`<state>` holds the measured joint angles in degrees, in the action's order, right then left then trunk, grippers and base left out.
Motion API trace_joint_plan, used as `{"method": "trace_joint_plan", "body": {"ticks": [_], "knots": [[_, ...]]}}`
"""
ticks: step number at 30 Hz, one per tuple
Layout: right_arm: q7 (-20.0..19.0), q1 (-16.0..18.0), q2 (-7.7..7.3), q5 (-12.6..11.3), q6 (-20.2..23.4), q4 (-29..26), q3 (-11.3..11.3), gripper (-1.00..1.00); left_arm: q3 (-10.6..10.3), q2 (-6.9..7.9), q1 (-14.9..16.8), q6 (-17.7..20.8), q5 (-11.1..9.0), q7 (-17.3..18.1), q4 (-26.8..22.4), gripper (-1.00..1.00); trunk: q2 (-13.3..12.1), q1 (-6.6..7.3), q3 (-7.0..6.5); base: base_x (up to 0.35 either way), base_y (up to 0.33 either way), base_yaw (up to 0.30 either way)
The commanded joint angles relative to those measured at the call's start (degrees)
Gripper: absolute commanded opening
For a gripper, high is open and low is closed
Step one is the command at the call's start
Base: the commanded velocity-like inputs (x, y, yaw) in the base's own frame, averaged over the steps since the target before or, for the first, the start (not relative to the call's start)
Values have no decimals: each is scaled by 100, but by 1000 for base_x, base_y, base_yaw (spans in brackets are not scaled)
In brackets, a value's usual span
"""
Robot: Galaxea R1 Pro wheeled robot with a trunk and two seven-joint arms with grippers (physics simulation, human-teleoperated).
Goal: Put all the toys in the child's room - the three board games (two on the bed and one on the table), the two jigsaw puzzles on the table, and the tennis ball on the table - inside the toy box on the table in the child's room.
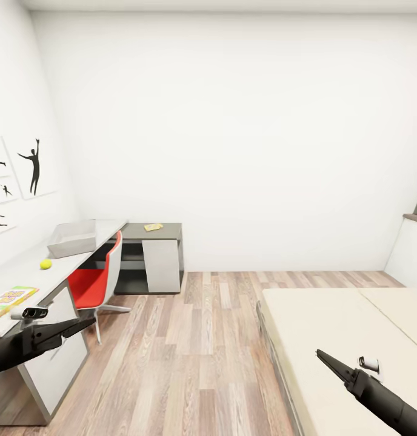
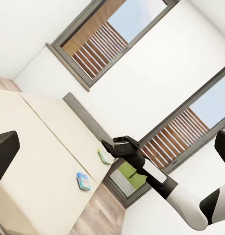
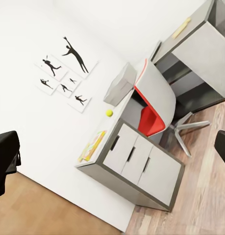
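Yellow tennis ball [image 1: 45,264] beyond the wide-open left gripper [image 1: 81,325].
The left wrist camera shows two flat colourful board games [image 2: 83,180] on the cream bed [image 2: 38,142].

Head view looks down over the desk [image 1: 14,275] and bed [image 1: 330,327]; wrist views face those from afar.

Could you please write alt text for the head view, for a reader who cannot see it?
A white bedroom: a desk along the left wall holds a grey toy box, a tennis ball and a colourful board game, beside a red chair; a bed sits right.
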<state>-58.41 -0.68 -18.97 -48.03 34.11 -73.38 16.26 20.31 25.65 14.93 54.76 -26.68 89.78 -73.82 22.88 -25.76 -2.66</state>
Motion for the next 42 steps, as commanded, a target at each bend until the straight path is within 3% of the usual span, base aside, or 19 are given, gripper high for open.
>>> {"method": "trace_joint_plan", "body": {"ticks": [1, 42], "knots": [[5, -3, -1, -39, 42, -1, 0, 100, -1, 1, 1, 61, 5, 22, -1, 100, 4, -2, 1, 0, -289, 0], [5, -2, -1, -39, 35, -1, 0, 100, -1, 1, 1, 61, 5, 22, -7, 100, 4, -2, 1, 0, -295, 0]]}}
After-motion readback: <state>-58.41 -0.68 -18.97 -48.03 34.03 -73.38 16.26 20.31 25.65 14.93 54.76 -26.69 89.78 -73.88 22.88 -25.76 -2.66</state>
